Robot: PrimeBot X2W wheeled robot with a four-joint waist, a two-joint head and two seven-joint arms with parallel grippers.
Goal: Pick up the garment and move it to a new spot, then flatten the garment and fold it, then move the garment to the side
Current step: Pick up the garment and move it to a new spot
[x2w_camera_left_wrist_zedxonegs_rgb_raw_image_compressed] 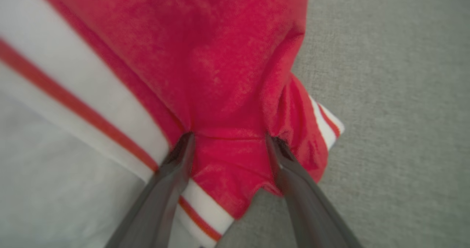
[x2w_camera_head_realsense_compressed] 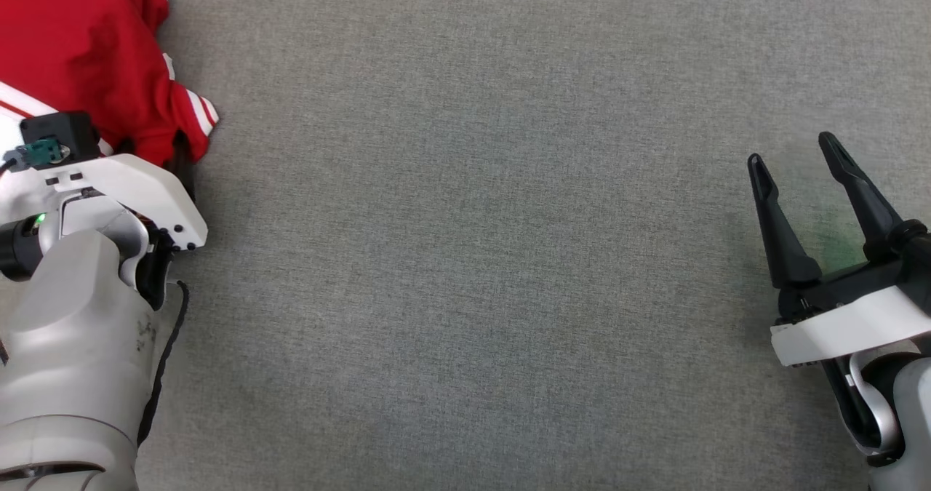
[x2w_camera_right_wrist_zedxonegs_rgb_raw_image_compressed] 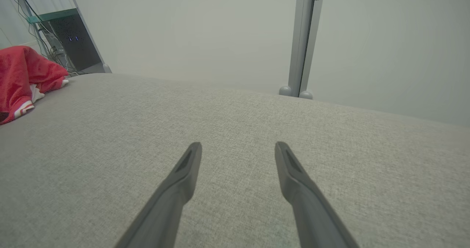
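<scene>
The garment point(x2w_camera_head_realsense_compressed: 80, 47) is red cloth with white, red-striped trim, lying bunched at the far left of the grey surface point(x2w_camera_head_realsense_compressed: 473, 258). My left gripper point(x2w_camera_left_wrist_zedxonegs_rgb_raw_image_compressed: 229, 139) is open, and its two fingers are pressed into the garment point(x2w_camera_left_wrist_zedxonegs_rgb_raw_image_compressed: 227, 57) with a red fold between them. In the head view the left gripper's wrist covers most of its fingers at the garment's near edge. My right gripper point(x2w_camera_head_realsense_compressed: 793, 149) stands open over bare surface at the right, far from the cloth, with nothing between its fingers point(x2w_camera_right_wrist_zedxonegs_rgb_raw_image_compressed: 238, 145). The garment point(x2w_camera_right_wrist_zedxonegs_rgb_raw_image_compressed: 18, 75) lies at the left edge of the right wrist view.
A grey woven surface point(x2w_camera_right_wrist_zedxonegs_rgb_raw_image_compressed: 235, 123) spreads wide between the two arms. Beyond its far edge stand a pale wall, a metal post point(x2w_camera_right_wrist_zedxonegs_rgb_raw_image_compressed: 301, 38) and a dark cabinet point(x2w_camera_right_wrist_zedxonegs_rgb_raw_image_compressed: 73, 42) with cables.
</scene>
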